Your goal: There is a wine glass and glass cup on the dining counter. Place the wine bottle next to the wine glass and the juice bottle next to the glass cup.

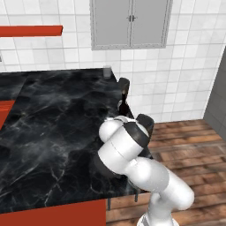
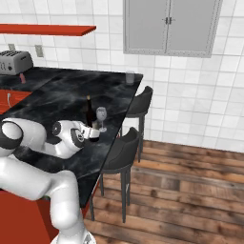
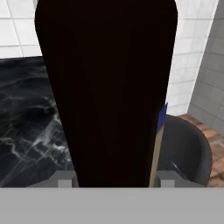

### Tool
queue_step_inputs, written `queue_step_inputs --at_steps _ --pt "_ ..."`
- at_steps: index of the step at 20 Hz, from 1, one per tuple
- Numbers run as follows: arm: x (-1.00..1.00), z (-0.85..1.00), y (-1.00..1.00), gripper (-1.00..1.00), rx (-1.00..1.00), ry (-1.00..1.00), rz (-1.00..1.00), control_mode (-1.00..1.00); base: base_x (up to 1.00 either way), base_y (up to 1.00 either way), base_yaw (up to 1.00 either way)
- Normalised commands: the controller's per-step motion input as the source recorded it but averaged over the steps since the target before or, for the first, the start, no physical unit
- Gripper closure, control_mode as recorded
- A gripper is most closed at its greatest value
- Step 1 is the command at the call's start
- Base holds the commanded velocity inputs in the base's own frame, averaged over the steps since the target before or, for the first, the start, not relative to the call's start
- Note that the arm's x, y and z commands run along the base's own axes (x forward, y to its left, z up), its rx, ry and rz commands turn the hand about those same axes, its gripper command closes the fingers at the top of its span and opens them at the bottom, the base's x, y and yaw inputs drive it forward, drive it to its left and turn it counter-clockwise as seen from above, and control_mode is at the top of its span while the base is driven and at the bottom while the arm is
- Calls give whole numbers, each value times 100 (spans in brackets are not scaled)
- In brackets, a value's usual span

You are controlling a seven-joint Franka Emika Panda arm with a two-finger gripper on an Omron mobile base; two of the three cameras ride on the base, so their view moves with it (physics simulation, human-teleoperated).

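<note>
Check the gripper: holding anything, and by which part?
Looks like the wine bottle: the gripper sits around its lower body, bottle upright on the counter beside the wine glass. Actual finger contact can't be confirmed.

Walls: we see mostly white square tiles [image 2: 190, 95].
Cabinet: grey double doors [image 1: 130, 23] hang high on the far wall.
Shelf: a red shelf [image 2: 47, 29] at far left.
Floor: brown wood planks [image 2: 190, 190].
Seating: two dark stools [image 2: 123, 152] by the counter's right edge.
Appliance: a toaster [image 2: 14, 62] far left.
</note>
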Motion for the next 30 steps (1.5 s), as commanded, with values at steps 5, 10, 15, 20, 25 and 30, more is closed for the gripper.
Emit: queue_step_inputs --at_steps 5,10,15,20,25,30 --pt "27 -18 0 100 0 -2 3 -100 0 0 0" --pt "28 -14 2 100 0 0 2 -100 0 0 0" --pt "24 -15 4 100 0 0 2 -100 0 0 0" --pt "8 -22 9 100 0 0 3 -100 0 0 0" --pt "3 -24 9 100 0 -1 2 -100 0 0 0" --pt "-2 -22 11 100 0 -2 2 -100 0 0 0"
